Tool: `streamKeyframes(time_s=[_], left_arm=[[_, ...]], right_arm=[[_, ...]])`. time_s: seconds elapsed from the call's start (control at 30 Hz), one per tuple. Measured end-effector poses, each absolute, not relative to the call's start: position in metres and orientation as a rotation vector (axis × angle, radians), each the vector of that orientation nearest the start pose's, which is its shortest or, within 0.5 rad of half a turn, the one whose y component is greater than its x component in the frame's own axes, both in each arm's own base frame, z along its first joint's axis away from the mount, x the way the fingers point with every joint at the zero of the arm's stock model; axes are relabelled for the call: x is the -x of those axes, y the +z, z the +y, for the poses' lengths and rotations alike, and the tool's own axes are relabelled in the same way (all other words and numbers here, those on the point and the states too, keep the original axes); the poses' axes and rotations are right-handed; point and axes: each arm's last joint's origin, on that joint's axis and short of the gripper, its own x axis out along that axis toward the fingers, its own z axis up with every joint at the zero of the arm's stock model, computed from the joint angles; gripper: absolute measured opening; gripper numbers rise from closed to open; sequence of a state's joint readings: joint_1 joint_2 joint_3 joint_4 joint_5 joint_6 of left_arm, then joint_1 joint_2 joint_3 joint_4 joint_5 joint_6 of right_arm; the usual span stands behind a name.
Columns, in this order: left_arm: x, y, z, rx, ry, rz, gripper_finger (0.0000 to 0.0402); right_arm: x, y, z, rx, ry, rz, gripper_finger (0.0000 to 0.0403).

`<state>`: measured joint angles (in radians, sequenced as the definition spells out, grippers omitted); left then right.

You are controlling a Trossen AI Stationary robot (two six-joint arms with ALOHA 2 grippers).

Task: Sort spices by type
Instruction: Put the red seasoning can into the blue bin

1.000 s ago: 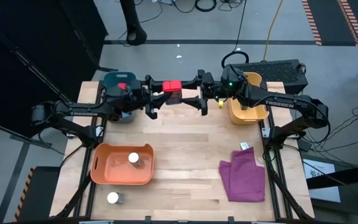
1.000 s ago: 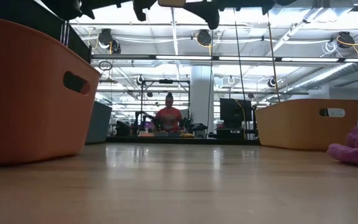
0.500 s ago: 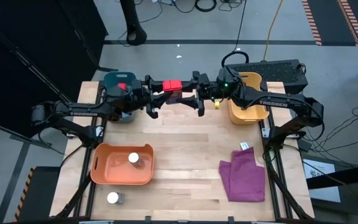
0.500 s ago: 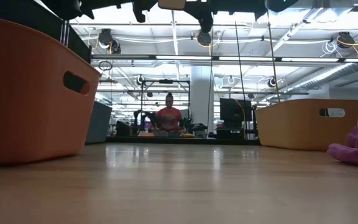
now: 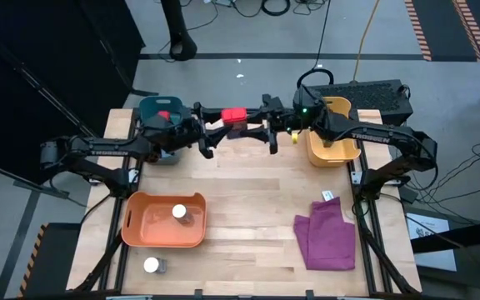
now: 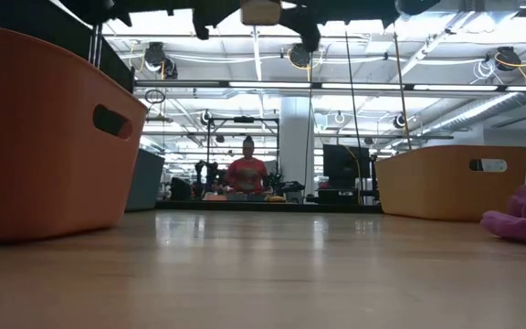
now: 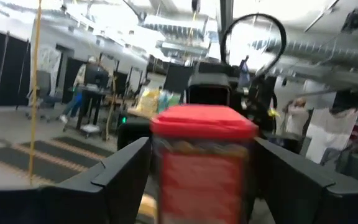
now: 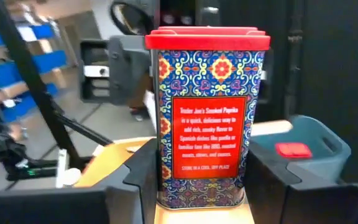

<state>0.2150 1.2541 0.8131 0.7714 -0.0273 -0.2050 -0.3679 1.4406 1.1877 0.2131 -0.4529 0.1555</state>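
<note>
Both hands meet in the air above the far middle of the desk, with the red-lidded, patterned spice tin [image 5: 233, 114] between them. Left hand [image 5: 215, 132] reaches from the teal bin's side; in its wrist view its dark fingers stand wide apart of the tin's [image 7: 202, 163] sides, with gaps showing, so it looks to be letting go. Right hand [image 5: 261, 132] comes from the yellow bin's side, its fingers close against the tin [image 8: 206, 115] on both sides, though I cannot tell if they grip it. The tin stands upright, long axis vertical, directly ahead of each hand. Beyond it sits the teal plastic bin [image 5: 158, 111], with another red tin [image 5: 165, 116] inside.
</note>
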Motion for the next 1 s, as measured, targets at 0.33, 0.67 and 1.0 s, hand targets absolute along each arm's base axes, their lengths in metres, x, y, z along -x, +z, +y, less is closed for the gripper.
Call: streamKeyframes(time_s=[0.33, 0.67, 1.0], left_arm=[[-0.238, 0.346, 0.056, 0.276, 0.373, 0.081, 0.028], [-0.297, 0.367, 0.044, 0.243, 0.212, 0.329, 0.0281], [-0.337, 0.348, 0.05, 0.248, 0.219, 0.402, 0.0281]], right_arm=[[-0.262, 0.344, -0.096, -0.196, 0.021, 0.482, 0.0157], [-0.265, 0.327, -0.076, -0.133, -0.01, 0.664, 0.0157], [-0.266, 0.327, -0.072, -0.127, -0.014, 0.676, 0.0157]])
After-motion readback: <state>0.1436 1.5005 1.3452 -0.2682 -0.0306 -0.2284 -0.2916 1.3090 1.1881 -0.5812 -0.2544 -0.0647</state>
